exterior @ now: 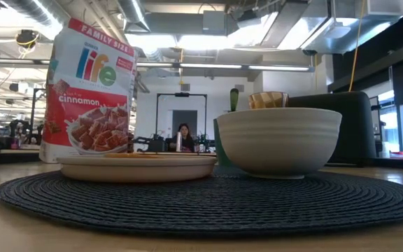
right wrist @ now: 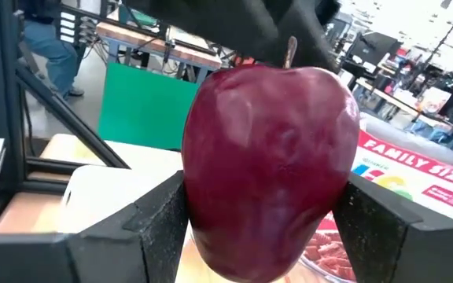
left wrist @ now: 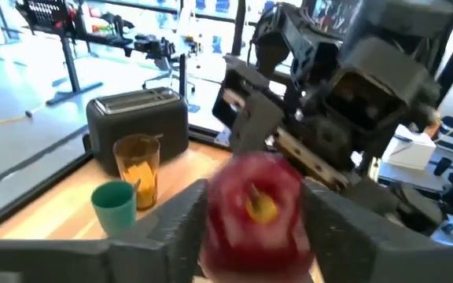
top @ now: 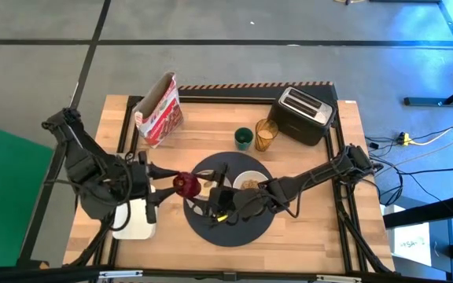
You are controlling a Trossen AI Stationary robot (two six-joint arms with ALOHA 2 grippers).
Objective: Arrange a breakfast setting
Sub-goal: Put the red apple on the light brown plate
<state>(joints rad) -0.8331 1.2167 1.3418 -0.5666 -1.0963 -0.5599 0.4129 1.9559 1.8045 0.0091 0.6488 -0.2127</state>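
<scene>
A red apple [top: 185, 185] is held up over the left edge of the dark grey round mat [top: 230, 228]. My left gripper [top: 171, 185] comes at it from the table's left, and my right gripper [top: 203, 191] from the right. The right is shut on the apple, and the left is still closing on it. On the mat rest a beige plate [exterior: 137, 168] with a flat toasted round [exterior: 152, 155] on it and a white bowl [top: 248, 182]. The amber glass [top: 266, 135] and the small green cup [top: 244, 139] stand on the table beyond the mat. Neither gripper shows in the low view. My left gripper has the apple [left wrist: 254, 208] between its two fingers [left wrist: 181, 220], which lie on opposite sides of it and reach in level from the table's left. The apple is clear of the mat. My right gripper has the same apple between its two fingers [right wrist: 167, 212], which meet the apple's lower flanks [right wrist: 211, 220]. They reach in roughly level from the table's right. The apple sits upright with its stem [right wrist: 291, 49] up.
A black toaster [top: 305, 114] stands at the far right. A red and white cereal box [top: 160, 110] stands at the far left. A white rectangular tray [top: 134, 220] lies at the near left under my left arm. A person shows far off in the room [exterior: 185, 137].
</scene>
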